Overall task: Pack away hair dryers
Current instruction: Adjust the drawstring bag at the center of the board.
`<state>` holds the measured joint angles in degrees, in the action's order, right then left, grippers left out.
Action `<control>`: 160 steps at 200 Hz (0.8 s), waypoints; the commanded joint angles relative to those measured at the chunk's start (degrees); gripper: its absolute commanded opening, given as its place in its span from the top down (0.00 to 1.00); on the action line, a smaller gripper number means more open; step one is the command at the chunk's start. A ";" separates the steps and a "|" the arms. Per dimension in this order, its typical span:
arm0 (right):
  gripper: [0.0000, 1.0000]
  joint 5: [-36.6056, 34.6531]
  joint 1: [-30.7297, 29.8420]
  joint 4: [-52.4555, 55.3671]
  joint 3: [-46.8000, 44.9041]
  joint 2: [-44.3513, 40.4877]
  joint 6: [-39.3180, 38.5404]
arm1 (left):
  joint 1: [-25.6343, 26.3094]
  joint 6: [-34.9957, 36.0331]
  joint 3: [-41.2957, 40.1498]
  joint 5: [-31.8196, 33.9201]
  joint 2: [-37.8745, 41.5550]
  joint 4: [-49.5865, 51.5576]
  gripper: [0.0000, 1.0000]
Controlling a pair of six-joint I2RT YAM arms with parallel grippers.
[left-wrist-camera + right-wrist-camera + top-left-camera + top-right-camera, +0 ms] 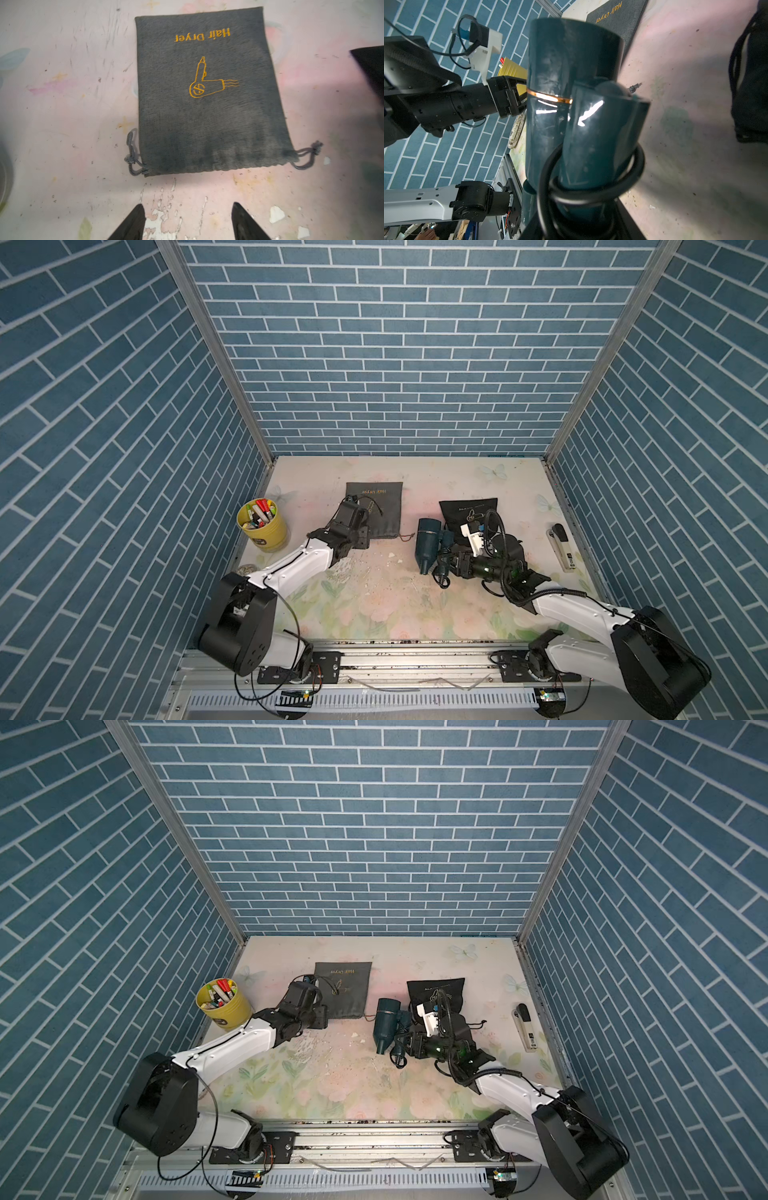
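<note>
Teal hair dryer (428, 539): handle clamped in right gripper (445, 561). Left gripper (187, 204) parted, empty, near grey pouch (207, 114).

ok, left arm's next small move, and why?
Probably ease the left gripper forward to the gathered mouth of the flat grey drawstring pouch and pinch its top layer: its jaws stand apart, empty, just short of that edge, while the right gripper holds the dark teal plastic hair dryer.
</note>
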<state>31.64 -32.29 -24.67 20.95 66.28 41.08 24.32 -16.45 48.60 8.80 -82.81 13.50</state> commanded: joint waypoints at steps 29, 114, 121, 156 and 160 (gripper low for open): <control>1.00 -0.43 0.21 -2.65 1.73 -1.74 -1.44 | -5.03 3.23 5.29 -6.89 -7.84 1.89 0.42; 1.00 0.01 0.21 -3.24 1.42 -1.56 -1.35 | -6.66 4.41 8.77 -10.09 -15.70 0.18 0.48; 1.00 -0.12 0.21 -3.16 1.31 -1.82 -1.26 | -6.72 4.49 9.03 -10.41 -16.16 0.06 0.48; 1.00 -0.49 0.22 -2.89 0.50 -3.21 -1.34 | -6.70 4.99 9.94 -11.98 -18.38 0.13 0.55; 1.00 -0.48 0.22 -2.82 0.43 -3.38 -1.35 | -6.68 5.00 9.94 -12.25 -18.58 0.20 0.56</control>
<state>31.27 -32.27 -24.38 20.95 65.52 40.88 18.02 -12.32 57.39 -1.63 -99.92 13.72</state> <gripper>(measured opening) 0.435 0.464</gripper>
